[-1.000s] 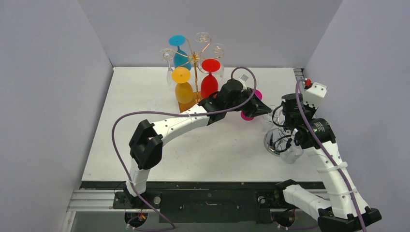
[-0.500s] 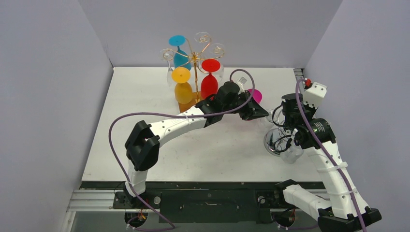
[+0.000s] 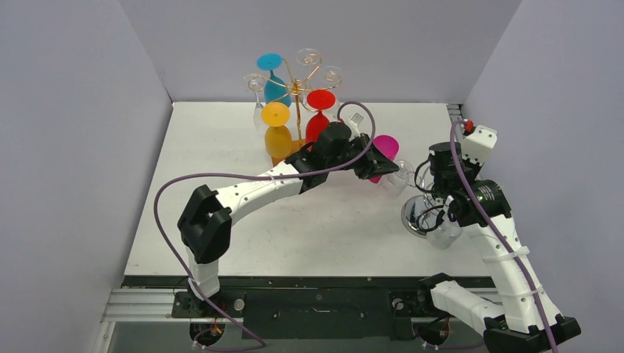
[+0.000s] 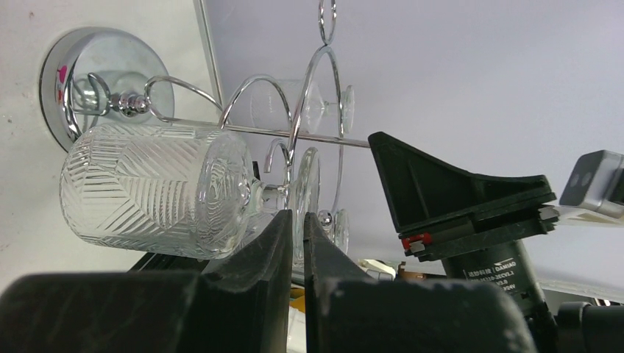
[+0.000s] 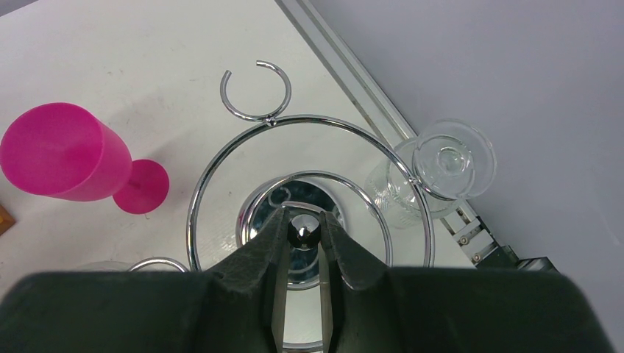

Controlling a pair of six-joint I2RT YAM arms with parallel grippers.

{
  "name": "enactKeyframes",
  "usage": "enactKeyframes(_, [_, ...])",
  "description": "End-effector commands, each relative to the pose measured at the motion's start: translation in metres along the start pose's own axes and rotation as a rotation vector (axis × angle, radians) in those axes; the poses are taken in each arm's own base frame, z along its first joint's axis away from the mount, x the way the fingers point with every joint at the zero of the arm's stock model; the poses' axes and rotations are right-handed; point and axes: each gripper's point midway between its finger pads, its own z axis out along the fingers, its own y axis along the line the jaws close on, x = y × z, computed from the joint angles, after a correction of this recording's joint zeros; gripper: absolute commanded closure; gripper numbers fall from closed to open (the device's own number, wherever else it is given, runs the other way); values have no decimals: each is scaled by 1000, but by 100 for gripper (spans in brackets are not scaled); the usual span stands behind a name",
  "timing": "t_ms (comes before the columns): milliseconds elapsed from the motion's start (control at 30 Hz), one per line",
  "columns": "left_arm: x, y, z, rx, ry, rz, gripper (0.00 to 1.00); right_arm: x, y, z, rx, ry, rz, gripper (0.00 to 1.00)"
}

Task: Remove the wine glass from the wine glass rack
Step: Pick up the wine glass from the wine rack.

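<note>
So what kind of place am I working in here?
Probably a lab test booth: plain grey walls box in a white table, a metal rail runs along its near edge, and colourful glasses hang on the wine glass rack.

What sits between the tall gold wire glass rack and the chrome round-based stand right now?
Top view: the left end effector and a pink plastic goblet lie between gold wire rack and chrome stand.
</note>
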Motion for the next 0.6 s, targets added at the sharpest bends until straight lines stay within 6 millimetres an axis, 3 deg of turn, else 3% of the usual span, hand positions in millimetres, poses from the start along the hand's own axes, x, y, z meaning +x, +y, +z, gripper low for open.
enactKeyframes(0, [-10, -77, -39, 222, -55, 75, 100, -8, 2, -8, -28, -8, 19, 100])
enactKeyframes(300, [-16, -67, -52, 194, -83, 83, 100, -18, 0, -16, -46, -19, 44, 98])
enactKeyframes(567, [-19, -59, -61, 178, -98, 90, 100, -32, -5, -29, -74, -44, 77, 61])
